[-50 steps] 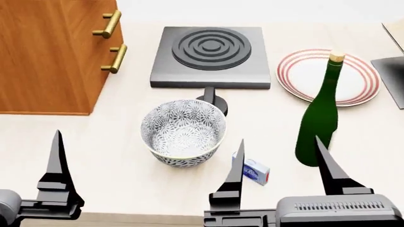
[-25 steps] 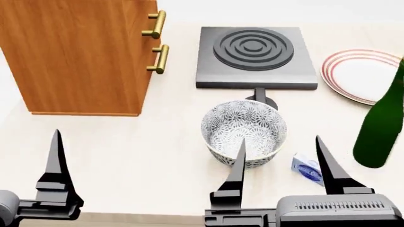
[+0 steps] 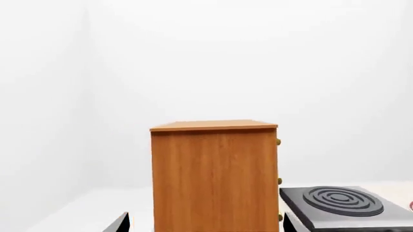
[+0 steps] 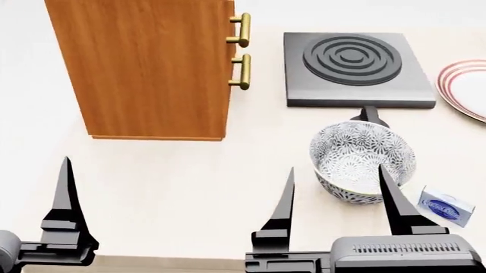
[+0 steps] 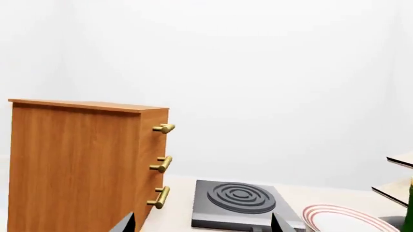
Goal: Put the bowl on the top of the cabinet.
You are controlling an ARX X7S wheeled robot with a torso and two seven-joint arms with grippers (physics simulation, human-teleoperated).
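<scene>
One bowl (image 4: 363, 161) sits on the table (image 4: 174, 182), right of one cabinet (image 4: 148, 68) and just in front of one hotplate (image 4: 353, 68). One plate (image 4: 467, 85) shows at the right edge, and one small box (image 4: 444, 206) lies beside the bowl. Three brass handles (image 5: 161, 163) show on the cabinet. The right gripper (image 4: 336, 190) is spread wide, empty, fingers pointing forward, its right finger overlapping the bowl in view. Both fingers of the left gripper (image 4: 67, 196) show, spread wide.

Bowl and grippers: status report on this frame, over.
Left gripper open, empty. Right gripper open, empty, bowl beyond its fingertips, on the table. Cabinet to the bowl's left, top bare in wrist views. Small blue box beside bowl.
</scene>
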